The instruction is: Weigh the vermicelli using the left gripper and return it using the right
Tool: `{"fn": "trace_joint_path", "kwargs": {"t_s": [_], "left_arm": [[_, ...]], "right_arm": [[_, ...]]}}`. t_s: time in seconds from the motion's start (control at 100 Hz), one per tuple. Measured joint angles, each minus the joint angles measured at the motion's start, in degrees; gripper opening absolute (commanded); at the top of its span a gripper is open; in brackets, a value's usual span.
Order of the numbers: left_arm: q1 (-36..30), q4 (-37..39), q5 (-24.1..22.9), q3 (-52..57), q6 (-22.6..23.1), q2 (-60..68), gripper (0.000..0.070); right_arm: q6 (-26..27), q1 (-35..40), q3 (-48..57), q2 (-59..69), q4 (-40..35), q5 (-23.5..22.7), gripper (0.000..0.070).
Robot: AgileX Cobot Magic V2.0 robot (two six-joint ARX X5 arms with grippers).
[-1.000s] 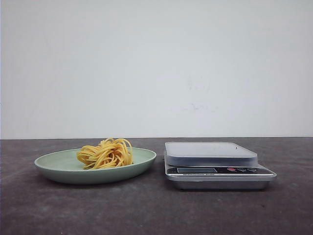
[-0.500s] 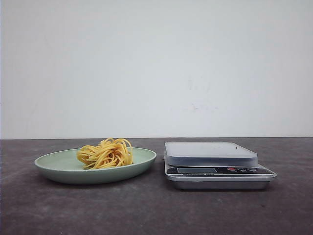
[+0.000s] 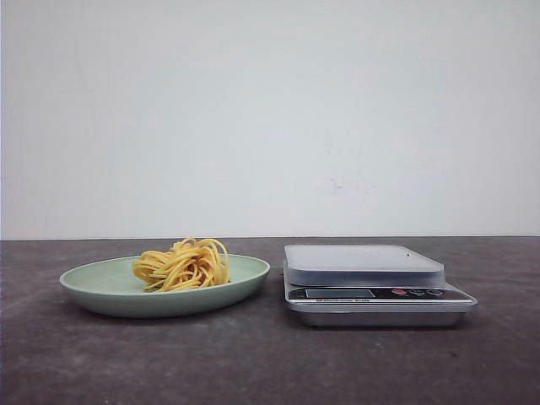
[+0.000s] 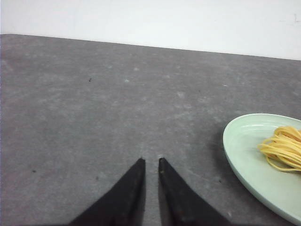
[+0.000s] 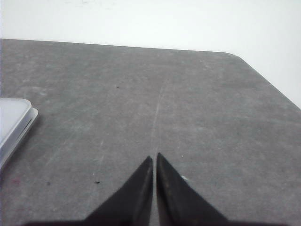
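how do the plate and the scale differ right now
The plate is round, pale green and shallow; the scale is boxy and silver-grey with a flat rectangular platform. The plate holds a nest of yellow vermicelli; the scale's platform is bare. The scale has a display and buttons on its front edge; the plate is plain. Both sit side by side on the dark table, plate on the left.

Neither arm is seen in the front view. In the left wrist view, the left gripper [image 4: 150, 162] is shown as two black tapered fingers [image 4: 127, 197] drawn nearly together, with only a narrow slit left between the tips and nothing held between them. In the right wrist view, the right gripper [image 5: 154, 159] is seen with its black wedge fingers [image 5: 176, 197] brought together almost to touching at the tips, likewise empty.
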Motion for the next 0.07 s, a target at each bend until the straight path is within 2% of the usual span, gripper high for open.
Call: {"fn": "trace_joint_path", "kwargs": {"t_s": [0.07], "left_arm": [[0.0,0.0,0.0,0.0,0.0,0.0,0.0011]], "right_arm": [[0.0,0.0,0.0,0.0,0.0,0.0,0.0005]]}}
